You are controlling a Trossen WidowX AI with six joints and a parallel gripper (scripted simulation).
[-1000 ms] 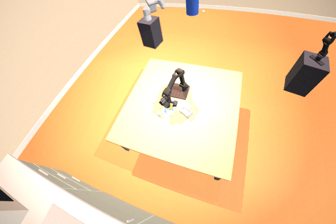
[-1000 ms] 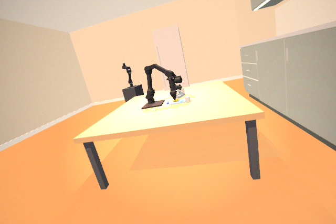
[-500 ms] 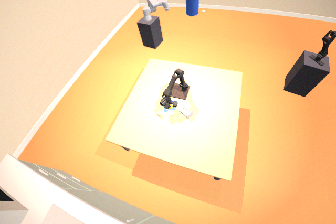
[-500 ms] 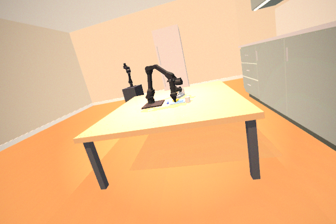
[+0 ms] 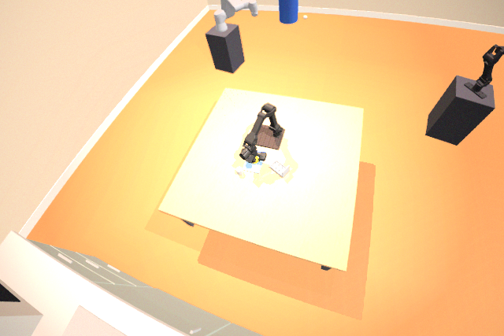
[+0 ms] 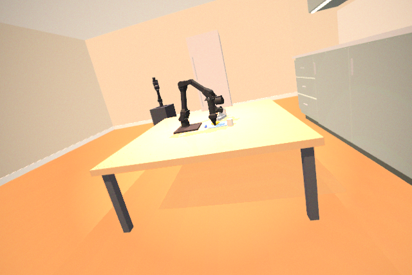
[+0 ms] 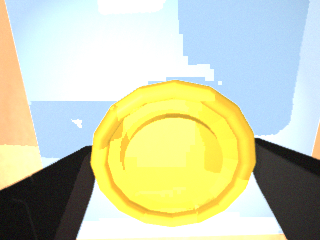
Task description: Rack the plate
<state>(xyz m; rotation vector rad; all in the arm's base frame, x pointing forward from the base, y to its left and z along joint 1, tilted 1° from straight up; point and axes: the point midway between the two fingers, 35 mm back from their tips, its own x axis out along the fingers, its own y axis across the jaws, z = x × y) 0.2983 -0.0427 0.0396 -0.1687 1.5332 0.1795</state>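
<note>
The yellow round plate (image 5: 256, 160) (image 6: 217, 122) (image 7: 172, 165) lies face up, low over the white and blue mat (image 5: 252, 169) (image 6: 222, 125) (image 7: 240, 50). My gripper (image 5: 257, 157) (image 6: 214, 123) (image 7: 172, 150) is down at the plate, with one black finger against each side of its rim in the wrist view. It is shut on the plate. Whether the plate touches the mat is too small to tell. The pale dish rack (image 5: 279, 168) (image 6: 222, 116) stands beside the mat; its slots are too small to make out.
A small pale cup (image 5: 239, 171) (image 6: 230, 122) stands at the mat's side away from the rack. A small blue object (image 6: 205, 126) lies at the mat's edge nearer the arm's dark base board (image 5: 269, 138) (image 6: 188, 128).
</note>
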